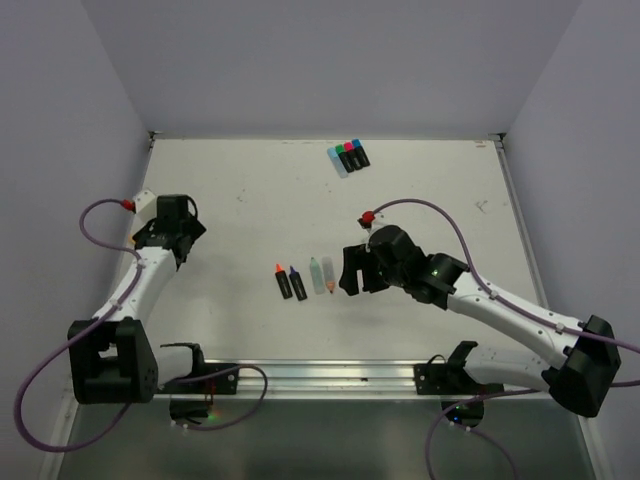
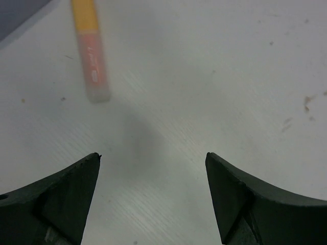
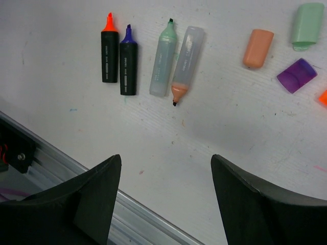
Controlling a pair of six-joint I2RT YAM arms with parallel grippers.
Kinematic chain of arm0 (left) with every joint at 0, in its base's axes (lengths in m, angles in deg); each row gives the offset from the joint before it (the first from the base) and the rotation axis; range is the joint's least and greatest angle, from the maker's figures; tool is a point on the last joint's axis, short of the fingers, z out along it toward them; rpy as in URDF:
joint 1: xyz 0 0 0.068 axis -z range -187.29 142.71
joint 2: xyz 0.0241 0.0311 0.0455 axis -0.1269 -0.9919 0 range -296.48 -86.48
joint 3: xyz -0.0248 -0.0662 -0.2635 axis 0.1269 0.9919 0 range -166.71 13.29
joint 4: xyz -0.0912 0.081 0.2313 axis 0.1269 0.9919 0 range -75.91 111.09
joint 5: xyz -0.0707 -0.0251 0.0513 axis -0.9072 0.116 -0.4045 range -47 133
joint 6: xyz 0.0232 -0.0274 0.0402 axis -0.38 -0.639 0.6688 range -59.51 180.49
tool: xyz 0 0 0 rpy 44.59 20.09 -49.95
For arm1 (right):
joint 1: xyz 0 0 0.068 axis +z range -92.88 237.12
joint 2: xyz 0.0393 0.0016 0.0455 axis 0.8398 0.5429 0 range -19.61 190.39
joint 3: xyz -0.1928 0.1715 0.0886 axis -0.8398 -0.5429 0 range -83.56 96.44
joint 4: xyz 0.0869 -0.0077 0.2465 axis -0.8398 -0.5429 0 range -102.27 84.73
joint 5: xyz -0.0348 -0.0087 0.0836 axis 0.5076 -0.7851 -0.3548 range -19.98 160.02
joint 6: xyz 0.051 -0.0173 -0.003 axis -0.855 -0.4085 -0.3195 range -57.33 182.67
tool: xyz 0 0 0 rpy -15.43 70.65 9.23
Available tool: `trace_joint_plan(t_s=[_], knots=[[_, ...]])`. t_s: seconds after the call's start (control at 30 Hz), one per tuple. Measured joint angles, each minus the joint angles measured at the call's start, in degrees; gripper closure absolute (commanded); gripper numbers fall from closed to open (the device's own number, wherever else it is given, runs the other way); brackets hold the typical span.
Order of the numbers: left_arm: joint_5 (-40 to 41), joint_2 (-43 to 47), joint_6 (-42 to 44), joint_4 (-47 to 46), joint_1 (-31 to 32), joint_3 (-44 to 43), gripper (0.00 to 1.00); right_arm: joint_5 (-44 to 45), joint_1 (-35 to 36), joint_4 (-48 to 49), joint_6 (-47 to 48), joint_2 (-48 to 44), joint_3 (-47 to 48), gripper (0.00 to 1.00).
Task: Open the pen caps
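Note:
Four uncapped pens lie in a row at mid-table: a black one with an orange tip [image 3: 109, 51], a black one with a purple tip [image 3: 128, 64], a pale green one [image 3: 164, 58] and a pale orange one [image 3: 185, 64]. Loose pen caps lie to their right: peach [image 3: 257, 48], green [image 3: 307, 25], purple [image 3: 297, 75], and a bright orange one [image 3: 323, 97] cut by the frame edge. My right gripper [image 3: 166, 157] [image 1: 358, 275] hovers open and empty beside the row. Over the left side my left gripper [image 2: 153, 155] [image 1: 183, 218] is open and empty, with a blurred pale pen [image 2: 92, 51] with a yellow-orange end ahead of it.
Several capped pens [image 1: 348, 157] lie bunched at the back of the table. A metal rail [image 3: 153, 224] runs along the near edge, just below the right gripper. Grey walls close in the table on three sides.

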Motion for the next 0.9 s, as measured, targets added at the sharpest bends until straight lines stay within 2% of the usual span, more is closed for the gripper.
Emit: trace_joint_plan(t_s=[0.2,0.37,0.53,0.9], knots=[[-1.36,-9.92,4.57,-3.19,-11.41,-2.54,0.17,-2.38,0.42,0.07,2.60,-2.12,-0.50,0.25],[-1.31,-16.09,7.08,-5.55,-16.06,-4.02,0.19,-2.99,3.74,0.17,3.58,-1.90,-1.86,0.25],[-1.97,-18.49,9.18,-9.31,-20.57,-4.11,0.21,-3.37,4.33,0.15,4.11,-1.92,-2.21,0.25],[-4.59,-26.36,9.77,-12.46,-22.88,-7.63,0.23,-1.79,4.35,0.02,4.96,-1.99,-2.21,0.25]])
